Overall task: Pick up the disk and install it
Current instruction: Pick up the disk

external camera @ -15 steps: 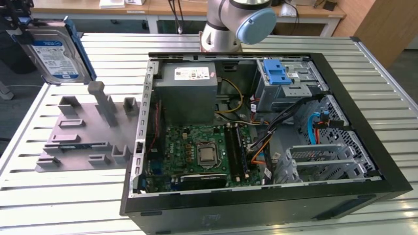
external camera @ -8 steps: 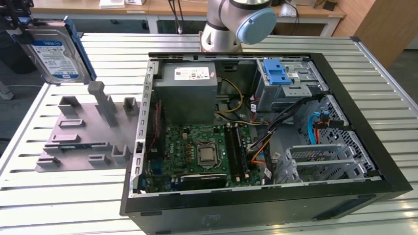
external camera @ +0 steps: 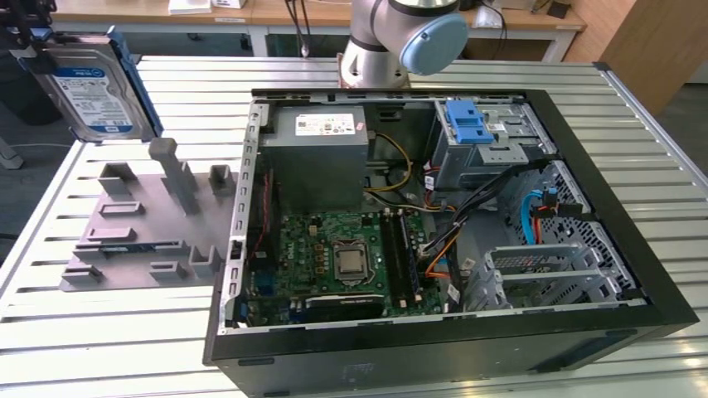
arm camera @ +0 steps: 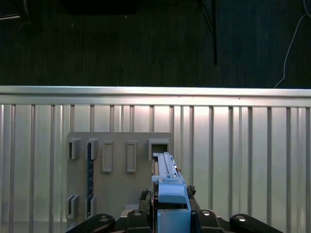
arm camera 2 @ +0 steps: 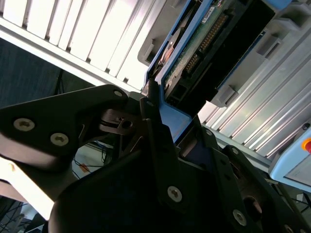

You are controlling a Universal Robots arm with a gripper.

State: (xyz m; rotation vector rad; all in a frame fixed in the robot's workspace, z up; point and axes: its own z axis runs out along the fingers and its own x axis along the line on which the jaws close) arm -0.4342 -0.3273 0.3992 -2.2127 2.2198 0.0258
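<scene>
Exterior view first: the disk [external camera: 94,87] hangs upright at the far left of the exterior view. Its label faces the camera and blue rails run along its edges. It sits above the far end of the grey fixture plate [external camera: 138,228], which lies on the slatted table [external camera: 642,124]. The gripper [external camera: 26,41] is a dark shape at the disk's upper corner.

Well apart, toward the exterior view's right, sits the open computer case [external camera: 443,352]. Inside it are the power supply box [external camera: 321,153], the motherboard [external camera: 332,257] and a blue bracket [external camera: 470,124] atop the metal drive cage [external camera: 498,153] (the arm's base [external camera: 399,41] stands beyond the case).

The second wrist view adds the grip itself. The gripper's black fingers [arm camera 2: 158,141] are clamped on the disk's blue rail [arm camera 2: 172,119], so the gripper is holding the disk. The disk's green circuit board [arm camera 2: 204,43] stretches away from the fingers, with the table's slats behind it.

The first wrist view looks down along the disk, which is edge-on there. One end is held in the gripper [arm camera: 170,213], and the other end lines up over a slot [arm camera: 158,147] of the fixture plate (whether it touches the slot I cannot tell).
</scene>
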